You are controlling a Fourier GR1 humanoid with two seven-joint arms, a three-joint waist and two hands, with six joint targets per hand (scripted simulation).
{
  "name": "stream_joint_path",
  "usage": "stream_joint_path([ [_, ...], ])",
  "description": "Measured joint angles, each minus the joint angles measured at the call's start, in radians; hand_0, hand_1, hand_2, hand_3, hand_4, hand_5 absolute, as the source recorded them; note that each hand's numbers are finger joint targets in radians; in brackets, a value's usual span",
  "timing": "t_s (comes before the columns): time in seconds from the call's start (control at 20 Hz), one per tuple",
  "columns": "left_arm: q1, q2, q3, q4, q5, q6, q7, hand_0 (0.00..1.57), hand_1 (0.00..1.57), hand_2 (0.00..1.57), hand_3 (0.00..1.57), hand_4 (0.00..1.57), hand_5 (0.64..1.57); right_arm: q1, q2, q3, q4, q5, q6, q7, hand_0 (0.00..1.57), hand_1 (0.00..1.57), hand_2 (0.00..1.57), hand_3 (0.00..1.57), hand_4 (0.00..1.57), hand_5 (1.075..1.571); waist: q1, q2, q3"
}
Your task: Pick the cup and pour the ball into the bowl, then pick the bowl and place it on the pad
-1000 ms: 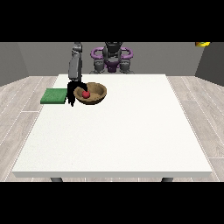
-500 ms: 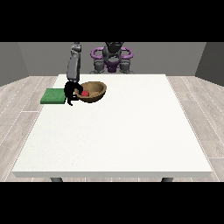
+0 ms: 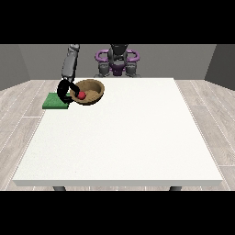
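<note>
From my remote seat, I took the scene from the near edge outward. The near stretch of the white desk (image 3: 119,147) carried nothing I needed; all the action sat at the far left corner.

There the brown bowl (image 3: 92,91) was up and tilted, its mouth turned toward my camera, with the red ball (image 3: 81,95) sitting inside near the left rim. So I judged the pour done and the carry as the step in hand. No cup showed anywhere in my view.

The hand at the view's left (image 3: 63,89) had its black fingers curled round the bowl's left rim, holding it. Just left of that, the green pad (image 3: 56,101) lay flat at the desk's left edge. The bowl hung beside the pad's right end, maybe overlapping its corner; I could not tell whether it touched.

What worried me: with the bowl tipped that way, the ball could roll out over the low lip if the tilt grew during the move left. The hold was on one side of the rim only, so the bowl could swing or slip as it came down. The pad also sat right at the desk's edge, so a placement carried too far left might leave the bowl half off the pad, or off the desk.

Farther back, the torso stood behind the desk. The other hand I could not pick out, so I made no call on it.
</note>
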Motion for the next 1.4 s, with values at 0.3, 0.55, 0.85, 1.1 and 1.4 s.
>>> stream_joint_path([
  [0.3,0.068,0.033,0.037,0.086,-0.028,-0.021,-0.084,0.00,0.00,0.00,0.00,1.20,1.544,-0.046,-0.172,0.030,-0.024,0.047,0.036,0.211,1.57,1.57,1.57,0.71,1.06,1.566,-0.081,-0.027,0.0019],
  [0.55,0.092,0.057,0.051,0.122,-0.031,-0.020,-0.108,0.00,0.00,0.00,0.00,1.21,1.545,-0.086,-0.290,0.015,-0.027,0.044,0.113,0.296,1.57,1.57,1.57,0.57,1.09,1.564,-0.125,-0.038,0.0036],
  [0.85,0.123,0.087,0.069,0.155,-0.022,-0.033,-0.160,0.00,0.00,0.00,0.00,1.21,1.551,-0.088,-0.345,-0.018,-0.003,0.030,0.175,0.291,1.57,1.57,1.57,0.38,1.12,1.568,-0.142,-0.009,0.0045],
  [1.1,0.146,0.116,0.082,0.198,-0.024,-0.047,-0.222,0.00,0.00,0.00,0.00,1.22,1.552,-0.085,-0.337,-0.028,-0.001,0.029,0.183,0.269,1.57,1.57,1.57,0.43,1.07,1.564,-0.156,0.014,0.0044],
  [1.4,0.153,0.125,0.075,0.211,-0.028,-0.051,-0.271,0.00,0.00,0.00,0.00,1.21,1.555,-0.102,-0.275,-0.047,0.024,0.008,0.154,0.254,1.57,1.57,1.57,0.53,1.03,1.571,-0.145,0.042,0.0051],
])
